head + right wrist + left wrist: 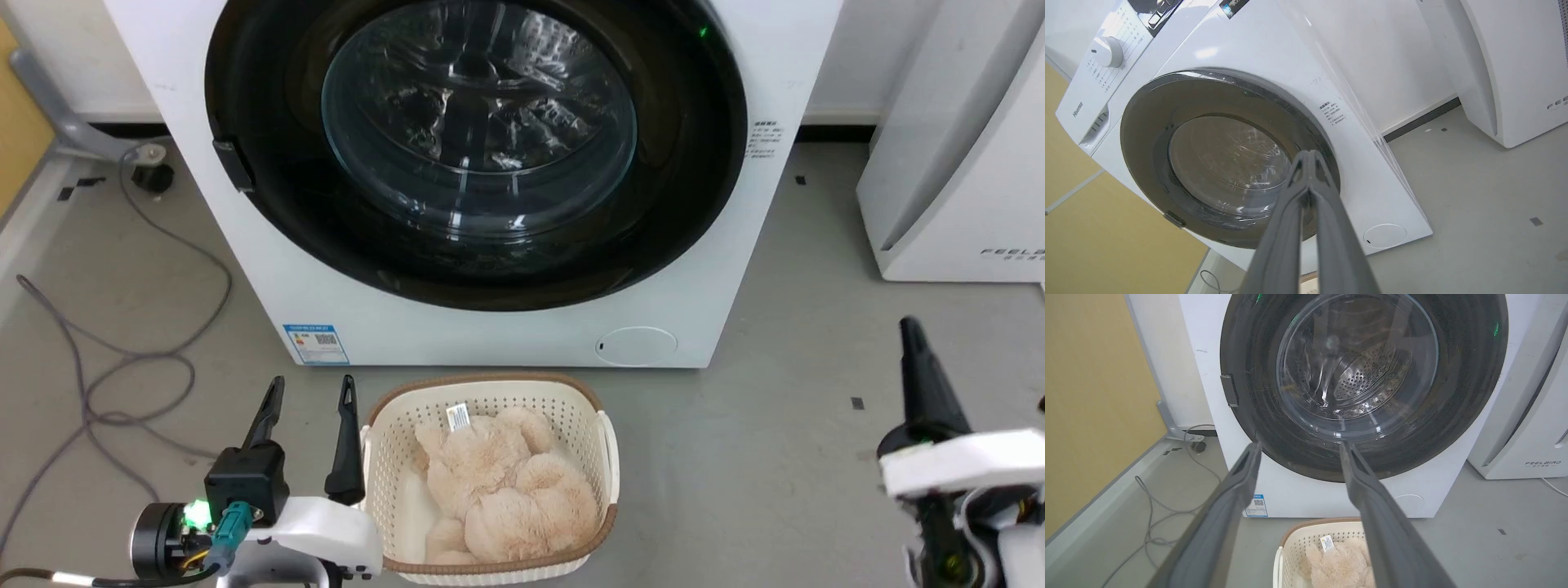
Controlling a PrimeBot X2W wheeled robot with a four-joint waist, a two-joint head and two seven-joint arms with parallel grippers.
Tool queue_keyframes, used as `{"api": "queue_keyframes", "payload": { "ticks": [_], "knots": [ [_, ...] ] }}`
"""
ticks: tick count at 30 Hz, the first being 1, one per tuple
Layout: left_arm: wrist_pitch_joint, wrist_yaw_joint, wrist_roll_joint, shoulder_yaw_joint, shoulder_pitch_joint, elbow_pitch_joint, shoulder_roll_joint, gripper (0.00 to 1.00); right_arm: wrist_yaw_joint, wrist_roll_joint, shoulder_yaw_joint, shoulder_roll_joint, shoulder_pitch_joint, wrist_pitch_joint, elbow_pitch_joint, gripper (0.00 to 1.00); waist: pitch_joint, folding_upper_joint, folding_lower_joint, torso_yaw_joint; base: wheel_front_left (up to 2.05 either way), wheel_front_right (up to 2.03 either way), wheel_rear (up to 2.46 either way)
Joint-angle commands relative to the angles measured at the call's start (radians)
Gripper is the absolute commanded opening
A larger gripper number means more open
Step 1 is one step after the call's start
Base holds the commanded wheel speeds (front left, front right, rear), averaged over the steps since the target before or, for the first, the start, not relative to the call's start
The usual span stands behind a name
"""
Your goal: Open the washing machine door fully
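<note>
- I'm seeing my left gripper (313,380) spreading its jaws wide, holding nothing.
- My right gripper (909,328) is pressing its jaws together, empty.
- The washing machine door (478,155) is sitting shut on the washing machine (506,335), untouched.

The washing machine (269,269) stands at the back, with the washing machine door (478,147) lying flat against its front. On the floor (775,457) just before it sits a laundry basket (490,390) with a plush toy (506,482) in it. The left gripper (313,384) is just left of the basket and the right gripper (910,327) well to its right. Another appliance (955,163) stands right of the machine, and cables (122,359) lie on the floor to its left.
</note>
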Motion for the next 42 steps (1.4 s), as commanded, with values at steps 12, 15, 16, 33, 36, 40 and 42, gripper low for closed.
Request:
{"api": "queue_keyframes", "payload": {
  "ticks": [12,15,16,33,36,40,42],
  "knots": [
    [-0.036,0.024,-0.011,-0.017,-0.062,-0.022,0.001,1.00,0.001,0.199,-0.058,-0.067,-0.232,0.001,0.163,0.00,0.082,0.0000,0.0000,0.023,0.00,0.00,0.00],
    [-0.043,0.029,-0.014,-0.022,-0.074,-0.025,0.001,1.00,0.001,0.232,-0.061,-0.082,-0.290,-0.001,0.198,0.00,0.105,0.0000,0.0000,0.030,0.00,0.00,0.00],
    [-0.045,0.031,-0.015,-0.024,-0.078,-0.026,0.001,1.00,0.001,0.241,-0.061,-0.087,-0.309,-0.002,0.208,0.00,0.112,0.0000,0.0000,0.033,0.00,0.00,0.00],
    [-0.078,0.061,-0.032,-0.051,-0.136,-0.046,0.001,1.00,0.001,0.367,-0.034,-0.142,-0.595,-0.012,0.373,0.00,0.215,0.0000,0.0000,0.067,0.00,0.00,0.00],
    [-0.084,0.067,-0.035,-0.056,-0.146,-0.048,0.001,1.00,0.001,0.379,-0.015,-0.152,-0.650,-0.013,0.408,0.00,0.233,0.0000,0.0000,0.075,0.00,0.00,0.00],
    [-0.093,0.075,-0.041,-0.065,-0.159,-0.050,0.001,1.00,0.001,0.402,0.004,-0.165,-0.719,-0.016,0.457,0.00,0.254,0.0000,0.0000,0.088,0.00,0.00,0.00],
    [-0.097,0.080,-0.044,-0.069,-0.164,-0.051,0.001,1.00,0.001,0.410,0.017,-0.174,-0.749,-0.017,0.483,0.00,0.263,0.0000,0.0000,0.094,0.00,0.00,0.00]
  ]
}}
